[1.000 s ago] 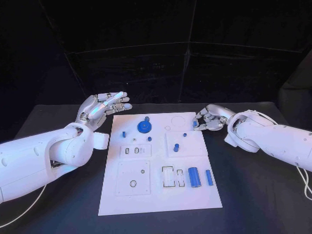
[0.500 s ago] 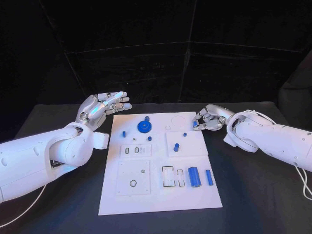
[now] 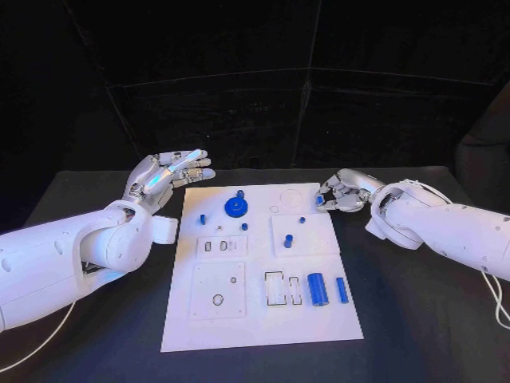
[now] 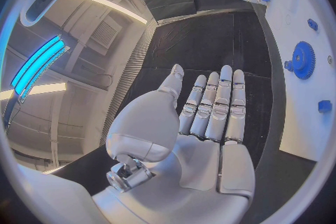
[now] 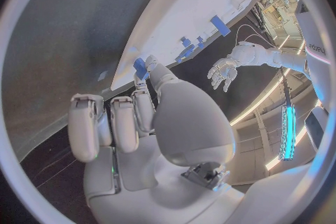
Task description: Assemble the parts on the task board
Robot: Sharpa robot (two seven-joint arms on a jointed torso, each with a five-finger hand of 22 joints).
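Two blue cylinders (image 3: 318, 289) lay side by side at the near right of the task board (image 3: 262, 329), which I saw in the middle of the black desk (image 3: 427, 319). Farther up the board stood a short blue peg (image 3: 288, 240), then a blue gear (image 3: 236, 208) near the far edge, with a small blue piece (image 3: 203, 218) to its left. My left hand (image 3: 168, 177) hovered just off the board's far left corner, palm flat, fingers straight and together, holding nothing. My right hand (image 3: 340, 194) sat at the far right corner, its thumb and a finger pinching a small blue part (image 5: 140, 66) above the board's edge.
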